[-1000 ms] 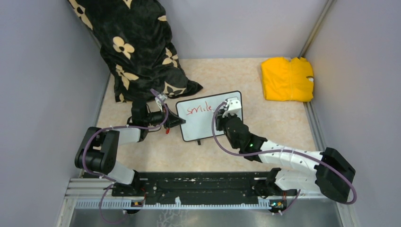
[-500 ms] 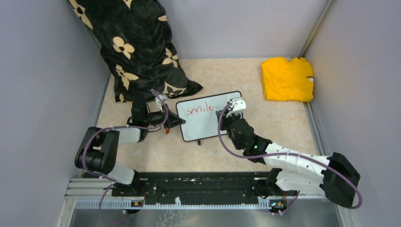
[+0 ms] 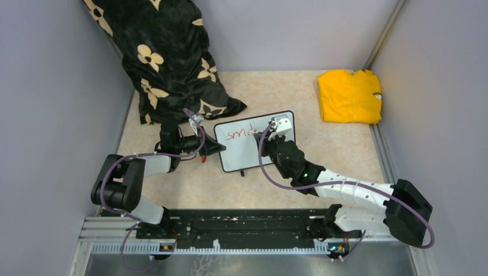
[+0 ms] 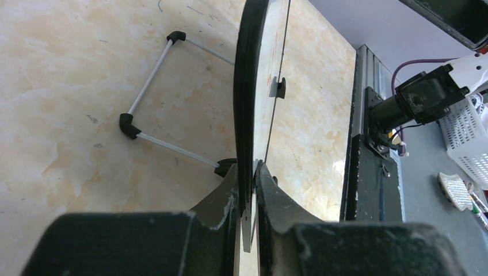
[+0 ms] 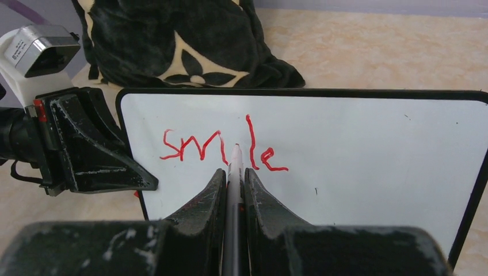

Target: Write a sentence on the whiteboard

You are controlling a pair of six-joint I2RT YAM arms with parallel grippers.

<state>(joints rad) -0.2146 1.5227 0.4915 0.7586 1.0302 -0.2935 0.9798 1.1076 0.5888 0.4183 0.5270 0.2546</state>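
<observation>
Partly behind marker (image 5: 235, 172), the sentence (image 5: 198, 146); right fingers (image 5: 208, 201) tight on marker, left fingers (image 4: 223, 201) tight on whiteboard (image 4: 244, 86).

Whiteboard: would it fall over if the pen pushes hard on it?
Probably not now: the left gripper pinches the whiteboard by its edge. Let go, it might tip, being thin and propped on a slim wire stand. It looks stiff, flat despite that one-edge grip.
</observation>
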